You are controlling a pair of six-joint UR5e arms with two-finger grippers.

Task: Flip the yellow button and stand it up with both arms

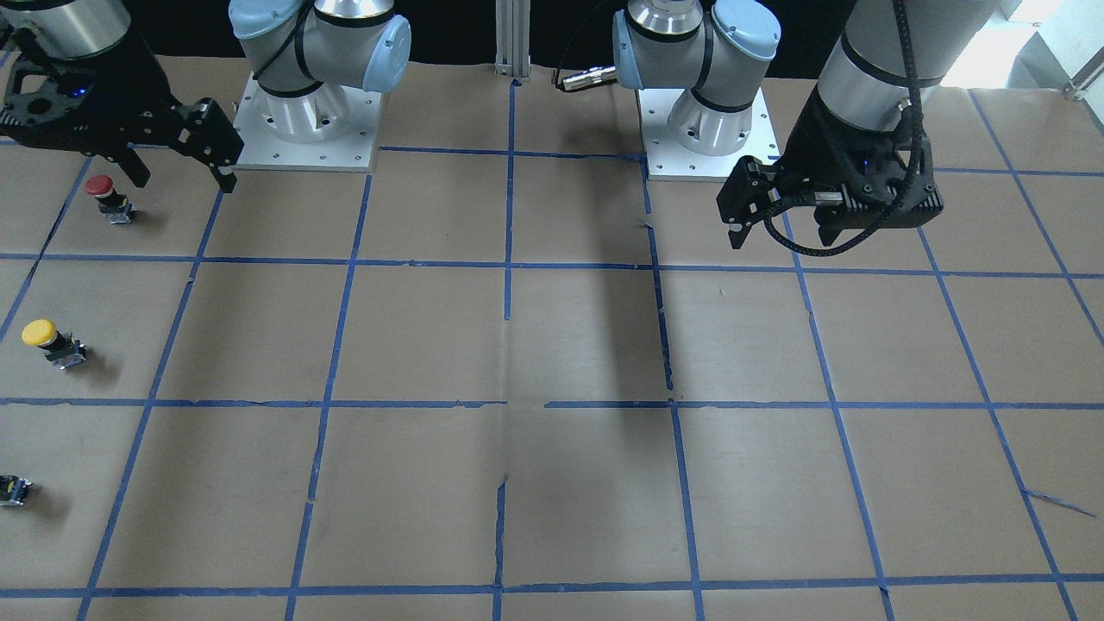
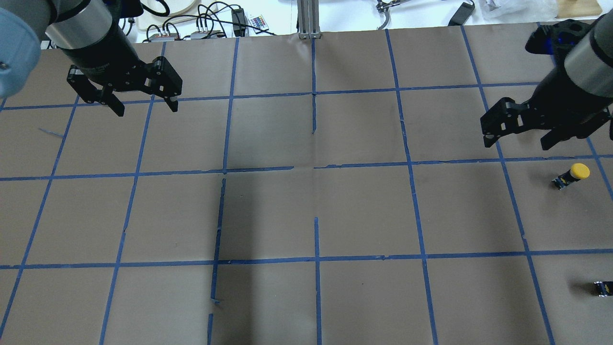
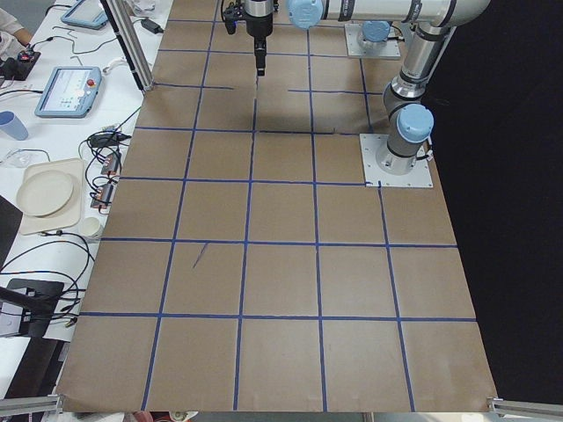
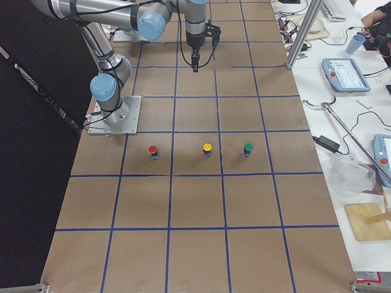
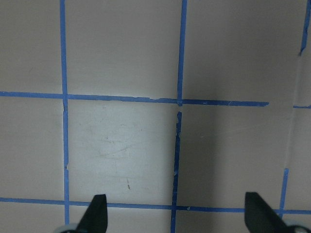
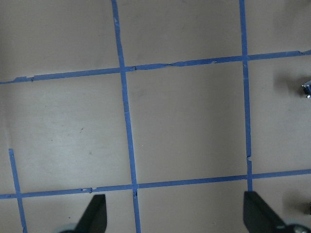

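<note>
Overhead exterior view, from its left side: the left gripper hangs above the table, jaws spread wide with nothing between them; behind it a white bench carries tangled cables; the table is covered in brown paper, marked into squares by blue tape that is torn in places; a grey metal post stands at the middle of the top edge; the right gripper hangs released and empty too; near the right edge the yellow button sits on the paper, apart from both grippers, its round yellow cap on a black and grey body, seemingly upright.
</note>
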